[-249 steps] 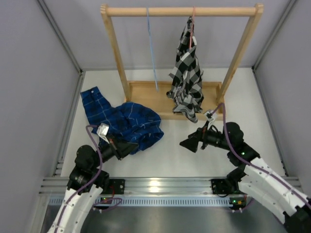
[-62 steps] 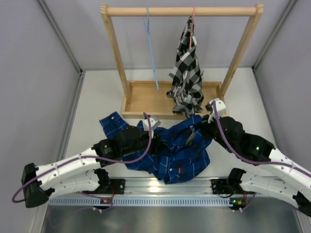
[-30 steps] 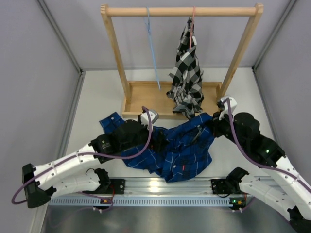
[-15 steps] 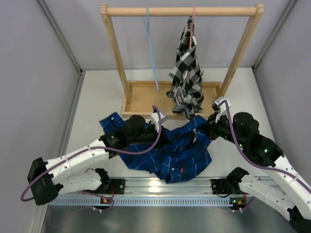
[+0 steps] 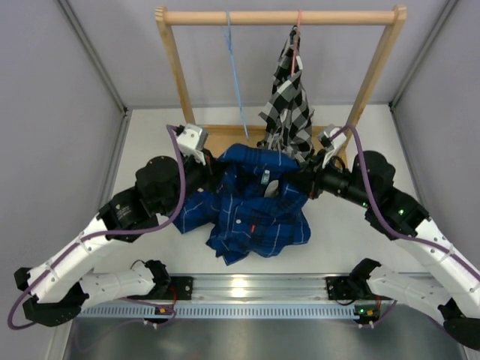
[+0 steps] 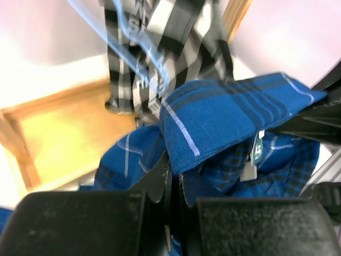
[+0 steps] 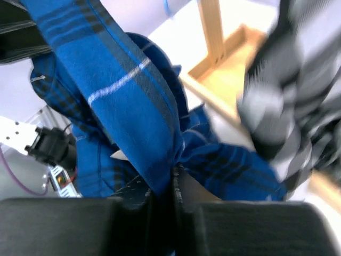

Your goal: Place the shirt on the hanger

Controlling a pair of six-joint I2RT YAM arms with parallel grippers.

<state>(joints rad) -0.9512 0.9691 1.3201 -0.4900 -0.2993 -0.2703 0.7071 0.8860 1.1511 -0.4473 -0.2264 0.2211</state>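
Note:
The dark blue plaid shirt [image 5: 255, 206] hangs lifted off the table between my two grippers, collar edge stretched across the top. My left gripper [image 5: 219, 169] is shut on the collar's left end; in the left wrist view the jaws [image 6: 173, 173] pinch the shirt's [image 6: 234, 114] blue edge. My right gripper [image 5: 301, 184] is shut on the right end; in the right wrist view its jaws [image 7: 173, 173] clamp the shirt's [image 7: 122, 90] bunched fabric. The light blue hanger [image 5: 235, 75] hangs bare from the wooden rod, just behind the shirt, and shows blurred in the left wrist view [image 6: 128, 48].
A black-and-white checked shirt [image 5: 289, 101] hangs on a pinkish-red hanger [image 5: 298, 28] to the right of the blue one, close to my right gripper. The wooden rack [image 5: 174, 67] has a low tray base [image 5: 217, 139]. Grey walls enclose both sides.
The left gripper closed on the collar. Both arms then raised the shirt off the table and carried it back toward the rack, pulling the collar taut.

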